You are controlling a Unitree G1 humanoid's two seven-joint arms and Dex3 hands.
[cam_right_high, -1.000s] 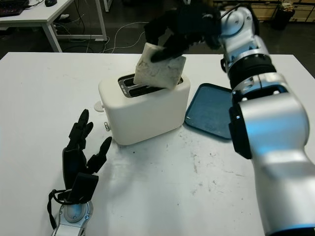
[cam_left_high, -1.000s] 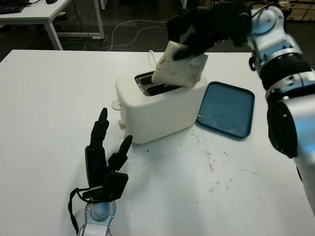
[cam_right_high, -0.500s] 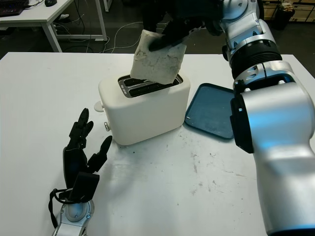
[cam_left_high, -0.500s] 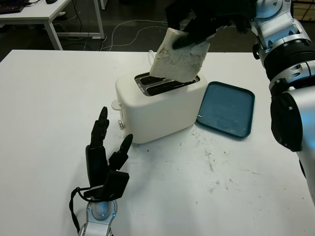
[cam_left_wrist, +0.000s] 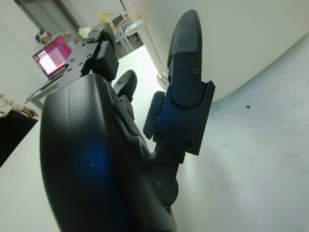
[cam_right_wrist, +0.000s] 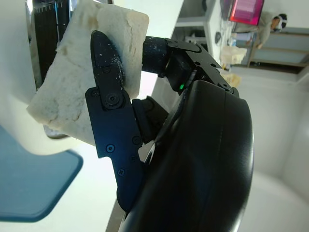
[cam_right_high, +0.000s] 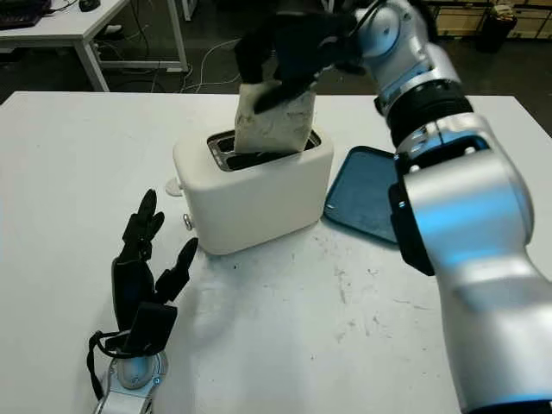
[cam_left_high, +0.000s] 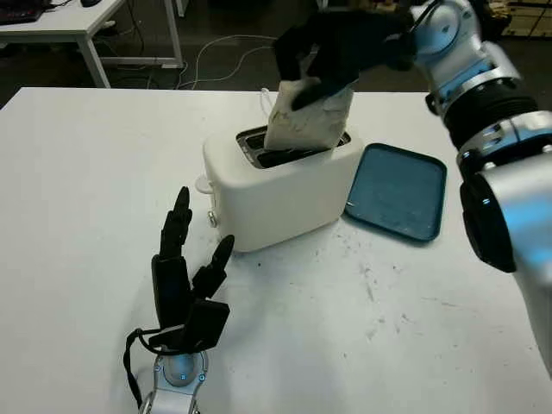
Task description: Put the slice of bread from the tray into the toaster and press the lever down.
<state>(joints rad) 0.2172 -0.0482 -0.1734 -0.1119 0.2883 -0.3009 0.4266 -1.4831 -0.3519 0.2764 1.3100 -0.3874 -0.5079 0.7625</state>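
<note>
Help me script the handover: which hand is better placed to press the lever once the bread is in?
Probably left. The left hand is open above the table beside the white toaster, near its front end. The right hand grips the pale bread slice over the slots.

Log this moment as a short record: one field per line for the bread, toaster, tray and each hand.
bread: slice of bread held upright, lower edge at the toaster's slot, most of it above the slot
toaster: white toaster on the white table, slots facing up
tray: blue tray beside the toaster, nothing on it
right hand: right hand above the toaster, fingers shut on the slice of bread
left hand: left hand open, near the table's front edge, short of the toaster
</note>
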